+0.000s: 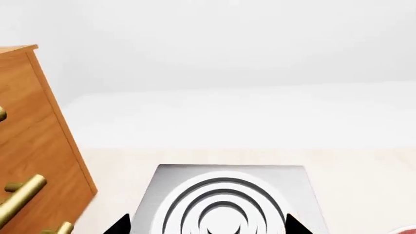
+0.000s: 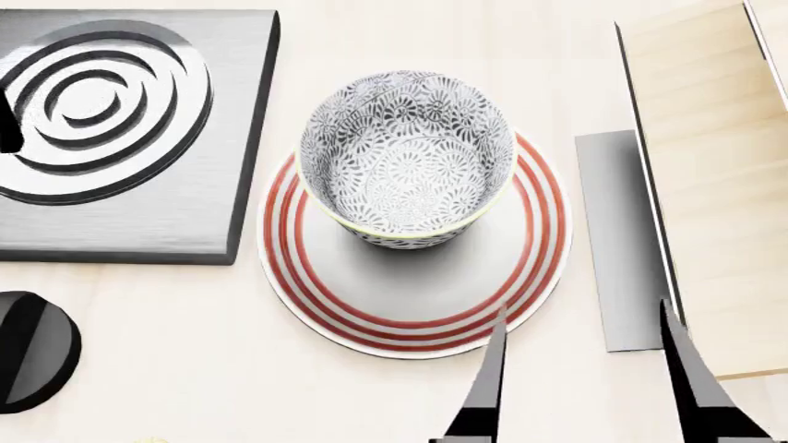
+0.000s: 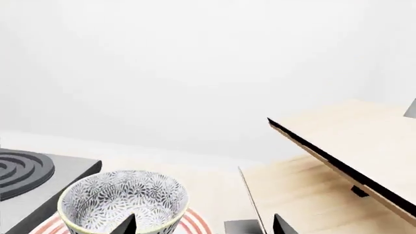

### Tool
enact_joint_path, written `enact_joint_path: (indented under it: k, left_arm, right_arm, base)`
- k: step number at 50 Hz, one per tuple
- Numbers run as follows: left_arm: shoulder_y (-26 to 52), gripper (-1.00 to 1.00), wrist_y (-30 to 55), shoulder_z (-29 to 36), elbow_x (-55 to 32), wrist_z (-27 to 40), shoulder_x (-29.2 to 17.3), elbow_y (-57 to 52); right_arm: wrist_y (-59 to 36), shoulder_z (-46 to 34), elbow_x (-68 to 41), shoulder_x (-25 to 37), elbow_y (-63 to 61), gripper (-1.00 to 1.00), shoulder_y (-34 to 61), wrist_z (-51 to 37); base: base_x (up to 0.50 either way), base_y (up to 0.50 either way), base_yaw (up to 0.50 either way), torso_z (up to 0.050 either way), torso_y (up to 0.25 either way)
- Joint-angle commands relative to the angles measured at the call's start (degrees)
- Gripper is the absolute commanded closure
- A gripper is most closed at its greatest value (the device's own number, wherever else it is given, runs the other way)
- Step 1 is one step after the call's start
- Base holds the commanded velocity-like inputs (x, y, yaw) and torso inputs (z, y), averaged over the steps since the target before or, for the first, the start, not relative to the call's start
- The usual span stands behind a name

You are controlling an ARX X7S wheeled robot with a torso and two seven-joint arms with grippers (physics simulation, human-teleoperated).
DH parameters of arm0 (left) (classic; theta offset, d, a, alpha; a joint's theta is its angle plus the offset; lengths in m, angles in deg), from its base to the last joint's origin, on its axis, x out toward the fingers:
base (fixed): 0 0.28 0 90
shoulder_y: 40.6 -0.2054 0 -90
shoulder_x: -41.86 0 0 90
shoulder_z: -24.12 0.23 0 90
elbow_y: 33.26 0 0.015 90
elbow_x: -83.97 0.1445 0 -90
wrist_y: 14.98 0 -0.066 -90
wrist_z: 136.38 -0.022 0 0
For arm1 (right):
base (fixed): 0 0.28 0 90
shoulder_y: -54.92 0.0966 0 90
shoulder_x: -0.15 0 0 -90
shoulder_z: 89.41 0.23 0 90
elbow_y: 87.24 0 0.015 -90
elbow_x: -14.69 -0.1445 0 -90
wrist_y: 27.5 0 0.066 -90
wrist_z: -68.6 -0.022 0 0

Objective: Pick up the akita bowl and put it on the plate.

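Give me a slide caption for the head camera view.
Akita bowl sitting on the red-ringed plate, burner to its left, open right gripper empty beside the plate.

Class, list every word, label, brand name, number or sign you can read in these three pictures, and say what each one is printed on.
None: no picture shows readable text.
The akita bowl carries only a grey-black leaf pattern.
The plate has only red rings.
The burner shows plain concentric rings.
The wooden cabinet has only unmarked brass handles.

The square grey burner [image 1: 227, 204] lies on the pale surface [image 1: 364, 185]. A wooden cabinet [image 1: 32, 146] with brass handles [image 1: 23, 197] stands beside it.
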Motion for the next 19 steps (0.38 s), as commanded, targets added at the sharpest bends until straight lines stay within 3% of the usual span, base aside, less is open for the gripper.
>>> enact_joint_path:
  k: [1, 11, 15, 19]
  left_arm:
    - [-4.2, -1.00, -3.8, 0.5, 4.6, 2.7, -6.3, -9.7]
    - [-3.6, -1.00, -5.7, -1.5, 5.1, 6.7, -13.8, -21.2]
    - [-3.5, -1.00, -5.9, -1.9, 6.0, 7.0, -15.9, -24.5]
    - [-2.8, -1.00, -5.6, -2.5, 6.6, 8.4, -18.1, -27.9]
  right_arm:
    - [-6.1, 4.7, -0.5, 3.5, -11.2, -1.00, 0.7, -3.8]
    - [-10.2, 7.2, -1.8, 7.8, -19.2, -1.00, 1.6, -8.2]
    - [-6.1, 0.0, -4.9, 17.5, -19.3, -1.00, 5.4, -18.8]
    - [-0.6, -14.0, -8.0, 28.9, -19.3, -1.00, 15.8, -31.6]
  base:
    - [0.00, 0.00, 0.00, 0.000, 0.000]
    - [0.00, 0.00, 0.00, 0.000, 0.000]
    - [0.00, 0.00, 0.00, 0.000, 0.000]
    - [0.00, 0.00, 0.00, 0.000, 0.000]
